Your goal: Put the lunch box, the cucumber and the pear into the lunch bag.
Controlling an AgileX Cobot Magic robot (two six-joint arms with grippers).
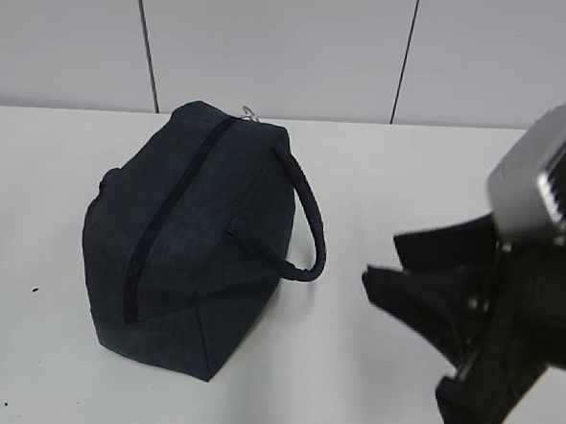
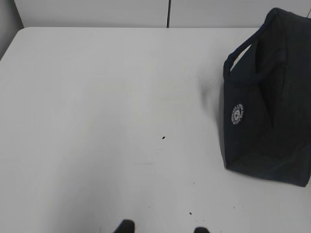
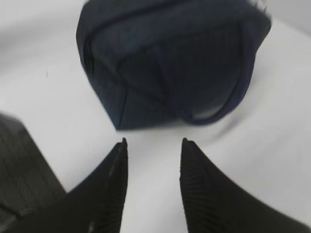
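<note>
We're seeing the lunch bag [image 1: 190, 240] sitting zipped on the counter [image 1: 369, 371], just ahead of our right hand [image 3: 153, 145], which is gaping open, empty. Left hand [image 2: 163, 227] barely showing, partly open.

a white table [image 1: 368, 390] fills most of each view, its top smooth and matte, with a few small dark specks scattered on it. behind its far edge stands a pale grey wall [image 1: 274, 48] made of flat panels, split by thin dark vertical seams [image 1: 146, 40]. a thin dark line runs along the foot of the wall where it meets the table. the light is even and soft, with faint blurred shadows on the tabletop. in the left wrist view the table's rounded far corner [image 2: 22, 30] shows against the wall.
</note>
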